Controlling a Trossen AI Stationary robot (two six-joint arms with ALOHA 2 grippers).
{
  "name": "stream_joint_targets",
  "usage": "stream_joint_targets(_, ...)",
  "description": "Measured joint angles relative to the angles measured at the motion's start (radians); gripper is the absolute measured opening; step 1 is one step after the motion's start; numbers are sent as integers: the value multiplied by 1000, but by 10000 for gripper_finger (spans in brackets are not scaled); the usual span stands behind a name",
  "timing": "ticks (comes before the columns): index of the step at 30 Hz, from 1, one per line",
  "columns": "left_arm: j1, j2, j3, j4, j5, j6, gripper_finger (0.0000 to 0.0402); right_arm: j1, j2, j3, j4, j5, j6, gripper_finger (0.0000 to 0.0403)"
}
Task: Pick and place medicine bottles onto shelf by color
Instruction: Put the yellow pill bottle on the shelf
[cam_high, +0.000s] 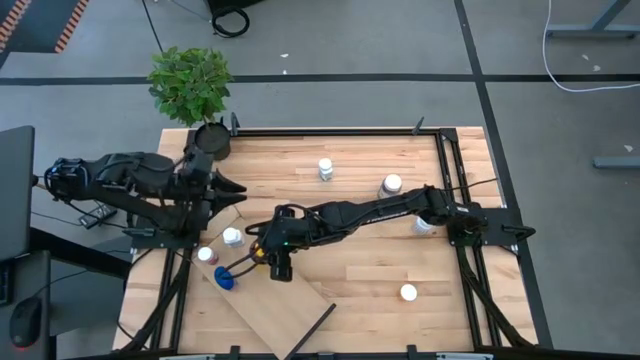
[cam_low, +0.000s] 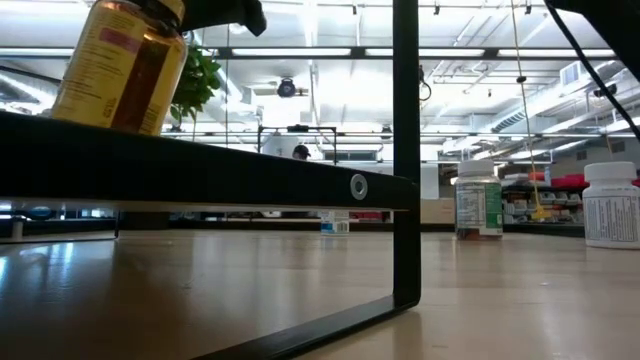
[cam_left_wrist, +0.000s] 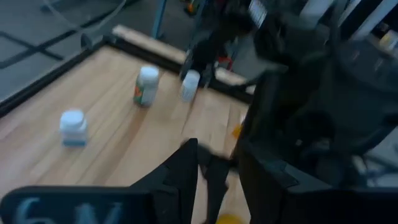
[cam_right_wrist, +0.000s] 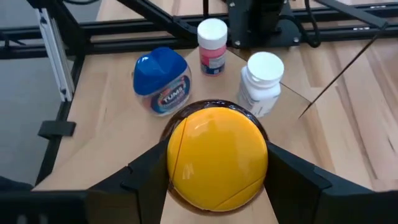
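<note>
Two arms over slatted tabletop (cam_high: 370, 255): right jaws grip amber bottle (cam_right_wrist: 216, 155); left's unclear.

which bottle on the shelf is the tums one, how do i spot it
Find the pale shelf lying slantwise at the table's near left. Three small bottles stand at its left end; the Tums bottle is the squat one, the only one with a blue cap, beside a white-capped pink-labelled bottle.
</note>
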Motion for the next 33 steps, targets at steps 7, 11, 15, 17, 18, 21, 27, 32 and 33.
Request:
stream_joint_targets(7, -22, 0, 0, -44, 52, -7, 123, -15, 0, 0, 25, 3, 3, 230)
stream_joint_targets(11, -36, 17, 0, -49, 156, -30, 120, -21, 0, 0, 24, 3, 5, 230)
stream_joint_targets(15, -56, 52, 0, -93, 260, -60, 117, -31, 0, 0, 23, 2, 6, 230)
stream_joint_targets(17, -71, 61, 0, -136, 270, -83, 117, -35, 0, 0, 24, 2, 6, 230)
stream_joint_targets(18, -81, 65, 0, -168, 270, -94, 117, -38, 0, 0, 25, 2, 6, 230)
stream_joint_targets(21, -104, 67, -1, -277, 268, -126, 115, -41, 0, -1, 24, 3, 14, 230)
stream_joint_targets(27, -133, 65, -1, -442, 268, -179, 108, -43, 0, -1, 24, -22, 17, 230)
stream_joint_targets(32, -146, 67, -1, -445, 268, -183, 107, -43, 0, -1, 42, -68, 1, 230)
stream_joint_targets(33, -145, 67, -1, -445, 268, -183, 107, -42, 0, -1, 42, -83, -1, 230)
